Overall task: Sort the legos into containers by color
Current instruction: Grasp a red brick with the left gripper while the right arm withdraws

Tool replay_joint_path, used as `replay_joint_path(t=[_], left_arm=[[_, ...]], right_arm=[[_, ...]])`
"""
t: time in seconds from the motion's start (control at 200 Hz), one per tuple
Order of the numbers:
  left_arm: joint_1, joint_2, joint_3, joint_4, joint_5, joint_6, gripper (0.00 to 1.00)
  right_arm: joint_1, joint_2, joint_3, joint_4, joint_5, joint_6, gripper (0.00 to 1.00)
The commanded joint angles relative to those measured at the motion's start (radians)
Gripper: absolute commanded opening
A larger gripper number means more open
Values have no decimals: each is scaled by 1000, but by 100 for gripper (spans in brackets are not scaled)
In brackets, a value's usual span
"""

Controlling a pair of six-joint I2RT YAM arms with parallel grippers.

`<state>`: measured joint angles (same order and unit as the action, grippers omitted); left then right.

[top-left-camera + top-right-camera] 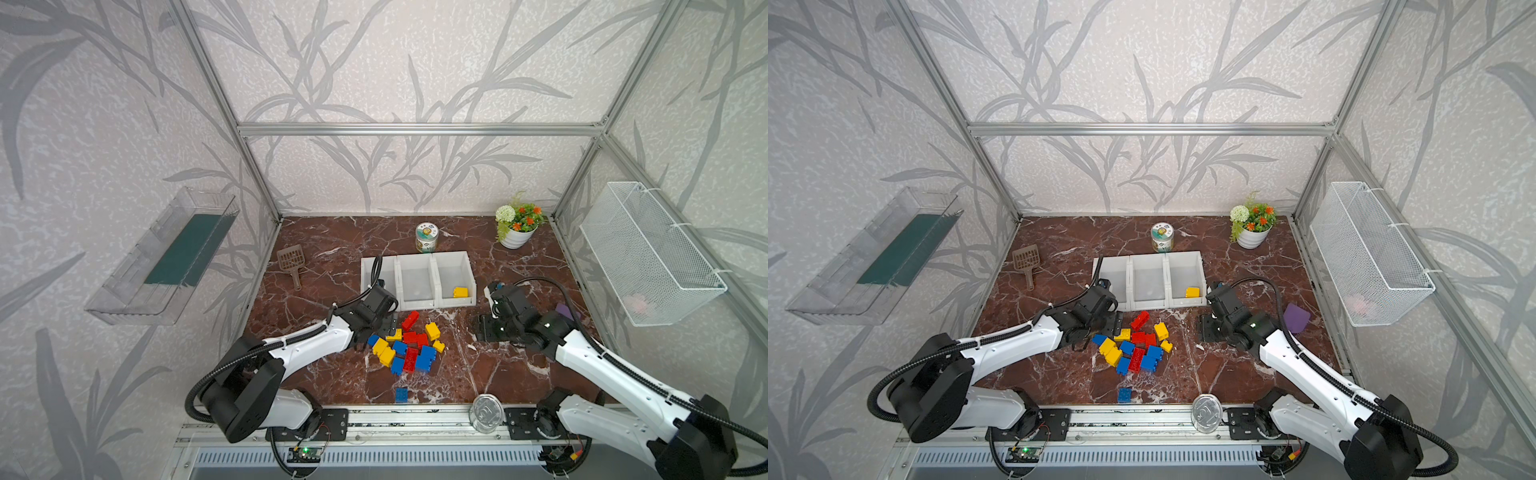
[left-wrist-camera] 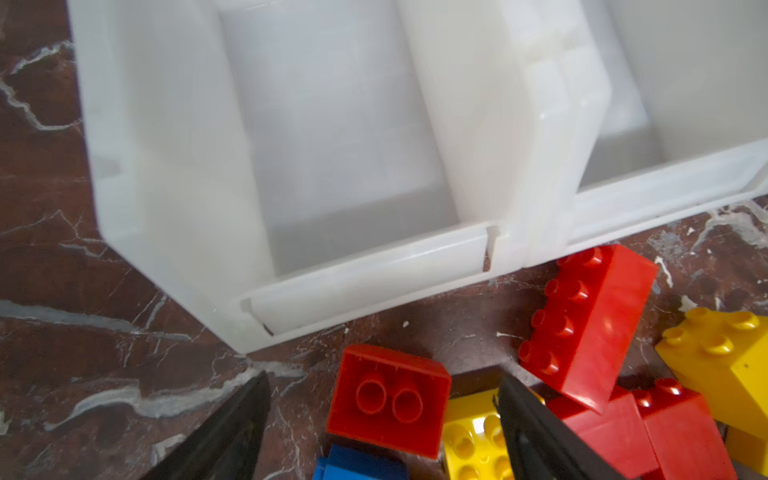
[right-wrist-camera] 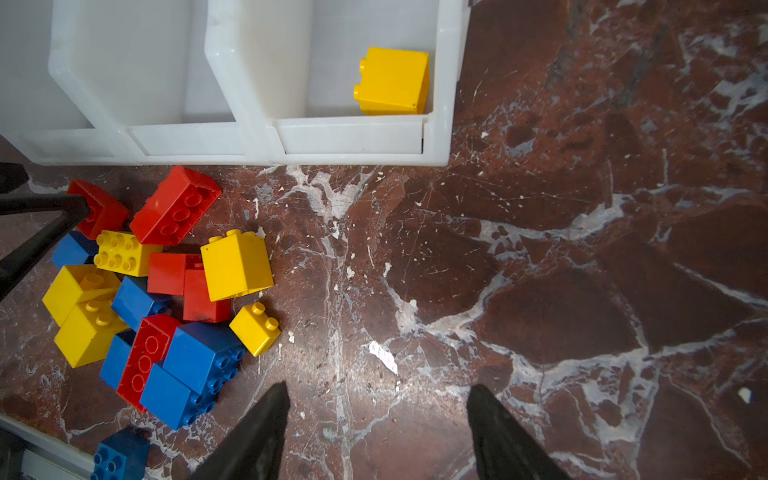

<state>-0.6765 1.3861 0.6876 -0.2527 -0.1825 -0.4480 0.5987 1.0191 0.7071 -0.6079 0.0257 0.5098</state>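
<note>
**Fig.** Left gripper (image 2: 382,376), jaws spread, straddles the upturned red brick (image 2: 388,401) at upper left of the lego pile (image 1: 409,338). Closing may snag the adjacent yellow brick (image 2: 465,440). Right gripper (image 3: 378,386) gapes empty.

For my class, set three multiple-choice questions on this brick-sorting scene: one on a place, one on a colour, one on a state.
1. Which of the three bins holds the yellow brick?
A. left end
B. middle
C. right end

2. What colour is the lone brick lying apart from the pile?
A. red
B. blue
C. yellow

3. How does the right pincer stand?
A. shut on a red brick
B. open, holding nothing
C. shut on a bin wall

Answers:
1 C: in both top views it lies in the right-end bin.
2 B: its studded top is blue.
3 B: in the right wrist view its fingers stand apart over bare table.
</note>
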Motion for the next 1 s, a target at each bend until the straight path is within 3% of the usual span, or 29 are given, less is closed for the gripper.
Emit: replay_joint_path(t=[0.0,0.23,0.995], left_arm=[[6,31,26,-6,-17,-21,87],[6,79,38,-23,-12,-24,85],[2,103,-9,20,29,-32,55]], right_arm=[[7,-20,-17,-26,13,18,69],[7,-24,-21,-33,11,27,69],[12,-36,-45,-31,21,57,69]])
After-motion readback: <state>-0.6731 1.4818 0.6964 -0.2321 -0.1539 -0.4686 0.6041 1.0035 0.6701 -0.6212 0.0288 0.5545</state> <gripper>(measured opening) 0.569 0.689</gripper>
